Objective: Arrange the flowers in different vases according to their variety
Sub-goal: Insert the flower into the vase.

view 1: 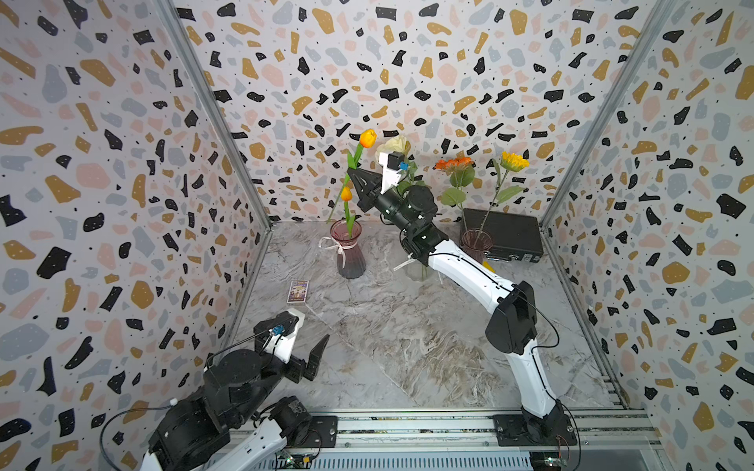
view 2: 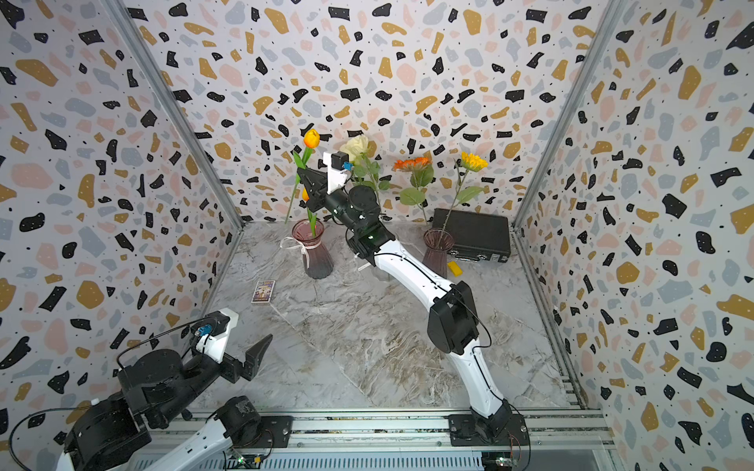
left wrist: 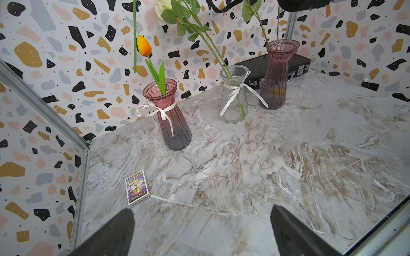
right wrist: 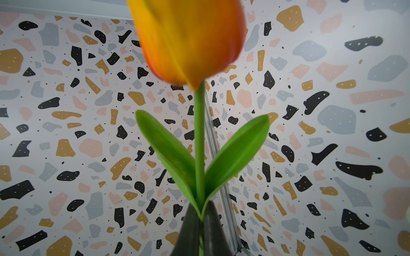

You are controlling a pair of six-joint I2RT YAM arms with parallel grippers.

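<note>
Left gripper gapes empty above marble tabletop; right gripper clamps tulip, terrazzo walls around

Nothing can be read for certain: the small printed box, at left, carries lettering too blurred to make out.

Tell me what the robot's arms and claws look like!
Both arms have smooth white shells with chunky black joints: the right arm and left arm. Thin black cables run along them. Each wrist carries a white bracket with a small black camera and blue plug. The right gripper and left gripper have black, pointed, wedge-shaped fingers.
</note>
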